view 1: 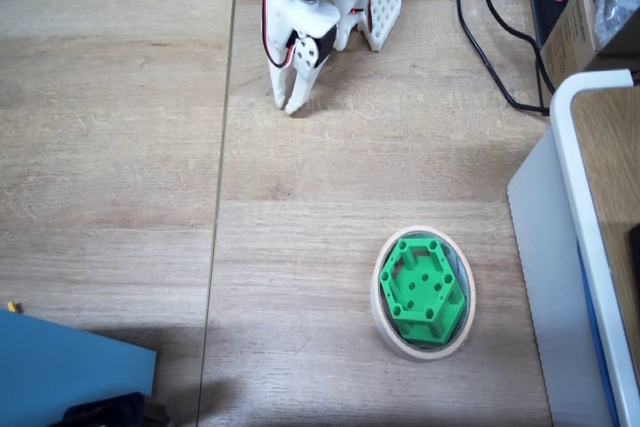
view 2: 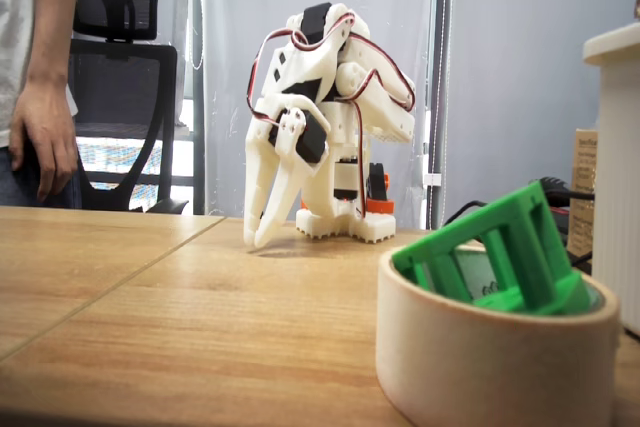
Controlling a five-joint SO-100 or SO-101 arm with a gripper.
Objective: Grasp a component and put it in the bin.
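Observation:
The bright green hexagonal component (view 1: 424,292) lies tilted inside the bin (view 1: 383,317), a beige tape ring near the table's front right in a fixed view. From the low fixed view, the component (view 2: 500,247) leans with one side raised above the bin's wall (view 2: 480,352). The white gripper (view 1: 290,102) hangs folded near the arm's base at the back, well apart from the bin, fingertips down close to the table. In the low fixed view the gripper (view 2: 258,237) has its fingers together with nothing between them.
A white-edged panel (view 1: 585,237) stands at the right edge. Black cables (view 1: 480,37) run at the back right. A blue object (view 1: 70,372) sits at the front left corner. A person's hand (view 2: 40,137) hangs at the far left behind the table.

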